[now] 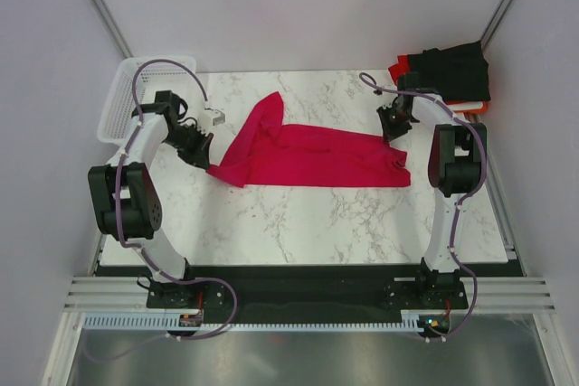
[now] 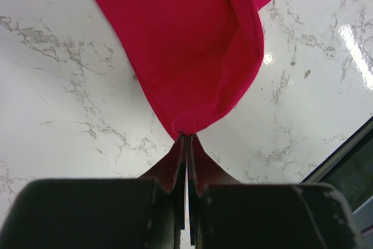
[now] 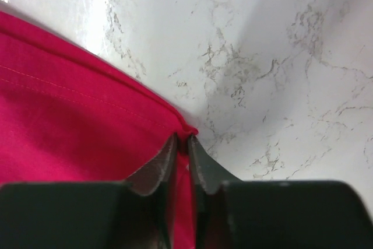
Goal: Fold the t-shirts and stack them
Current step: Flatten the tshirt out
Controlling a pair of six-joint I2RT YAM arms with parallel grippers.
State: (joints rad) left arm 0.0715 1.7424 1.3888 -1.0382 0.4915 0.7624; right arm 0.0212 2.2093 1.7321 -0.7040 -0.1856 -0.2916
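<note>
A crimson-pink t-shirt (image 1: 312,155) lies stretched across the middle of the marble table, one part folded up toward the back. My left gripper (image 1: 206,153) is shut on its left corner; in the left wrist view the cloth (image 2: 186,45) hangs from the closed tips (image 2: 187,137). My right gripper (image 1: 394,131) is shut on its upper right hem; in the right wrist view the hem (image 3: 87,126) is pinched between the tips (image 3: 182,139). A stack of folded t-shirts, black (image 1: 457,71) on top with orange-red (image 1: 398,68) and white edges below, sits at the back right.
A white plastic mesh basket (image 1: 136,97) stands at the back left beside the left arm. The table's dark front rail (image 1: 308,270) runs along the near edge. Grey walls close in on both sides.
</note>
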